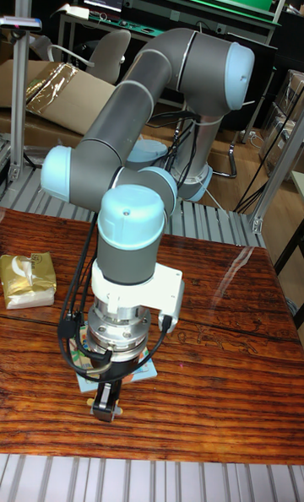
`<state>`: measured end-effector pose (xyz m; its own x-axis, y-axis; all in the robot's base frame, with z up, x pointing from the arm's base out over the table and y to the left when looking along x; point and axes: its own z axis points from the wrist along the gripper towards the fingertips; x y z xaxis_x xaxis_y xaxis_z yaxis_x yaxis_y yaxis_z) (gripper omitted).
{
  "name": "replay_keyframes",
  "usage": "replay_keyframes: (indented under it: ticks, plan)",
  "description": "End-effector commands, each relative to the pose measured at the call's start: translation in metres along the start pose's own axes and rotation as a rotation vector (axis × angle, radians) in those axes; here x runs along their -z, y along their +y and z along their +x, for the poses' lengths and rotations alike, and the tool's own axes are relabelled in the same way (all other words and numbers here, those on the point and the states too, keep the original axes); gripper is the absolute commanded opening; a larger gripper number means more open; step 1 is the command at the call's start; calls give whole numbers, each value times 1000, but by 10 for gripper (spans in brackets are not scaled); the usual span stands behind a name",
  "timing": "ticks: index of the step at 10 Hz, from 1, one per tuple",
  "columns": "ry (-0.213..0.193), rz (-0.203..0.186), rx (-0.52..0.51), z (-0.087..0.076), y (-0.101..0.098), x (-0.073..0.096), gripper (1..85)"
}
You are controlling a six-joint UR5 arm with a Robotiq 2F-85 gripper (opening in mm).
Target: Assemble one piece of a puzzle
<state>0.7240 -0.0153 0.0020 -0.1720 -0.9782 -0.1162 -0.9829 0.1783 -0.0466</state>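
**Pincer low over the puzzle board, wrist hiding the work**

Pincer [105, 407], dark and two-fingered, hangs straight down from the grey-and-pale-blue arm [127, 156] at the near edge of the flat pale-blue puzzle board [145, 373]. Its tip looks close to or touching the glossy red-brown wooden table [219, 358]. A small tan shape shows at the fingertips and may be the puzzle piece, but it is too small and too hidden to be sure. Whether the fingers are spread or pressed together cannot be told from this view.

The puzzle board lies flat directly beneath the silver wrist flange [118, 329], so only its near, left and right edges show. A little printed colour is visible there; the slot that awaits a piece is not.

Judged from this, the step in hand is the fine placing or picking of one piece at the board's near edge. To do it well, the fingers should stay vertical, the piece should be squared to its slot before any downward push, and the push should be gentle, since a thin board on polished wood would likely slide. The black cable [74, 299] looping left of the board should be kept off it.

As for containers, the only one is a soft gold foil packet [27, 280], well to the left of the board and lying on its side. It looks open, and its white tissues can be seen.
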Motion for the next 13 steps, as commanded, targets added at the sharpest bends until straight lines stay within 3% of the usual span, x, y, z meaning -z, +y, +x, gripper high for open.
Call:
replay_keyframes:
  ticks: [1, 9, 13]
  plan:
    - [-13, -5, -22, -1, -1, 7, 377]
    - [-13, 4, -87, 4, -5, 24, 350]
    - [7, 63, -166, 20, -10, 42, 350]
